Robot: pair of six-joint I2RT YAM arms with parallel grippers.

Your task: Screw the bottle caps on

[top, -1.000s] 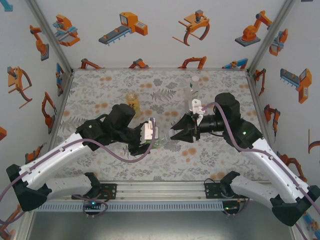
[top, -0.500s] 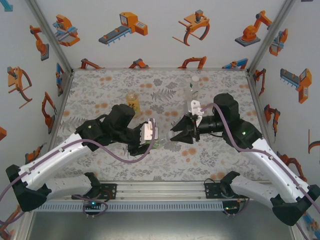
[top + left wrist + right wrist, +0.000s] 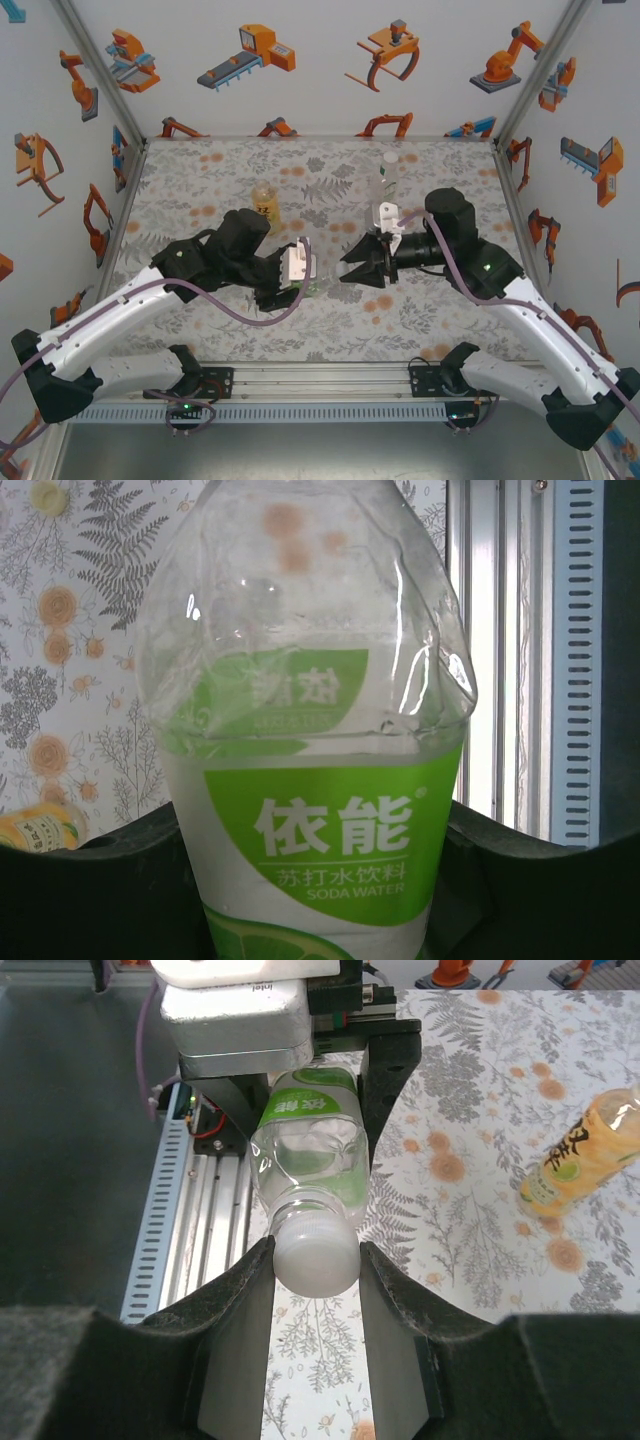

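"依能", "SODA WATER", on bottle [image 3: 310, 740] label

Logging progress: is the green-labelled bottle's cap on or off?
On: the white cap sits on the bottle, pinched by the right gripper. Tightness: cannot tell.

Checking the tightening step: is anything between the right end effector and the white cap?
Nothing visible does. The right end effector is closed directly on the white cap, which sits on the neck of the green-labelled bottle gripped by the left end effector.

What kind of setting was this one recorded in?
Likely a lab robot test booth: orange robot stickers on white walls, aluminium frame posts, and a floral-patterned table.
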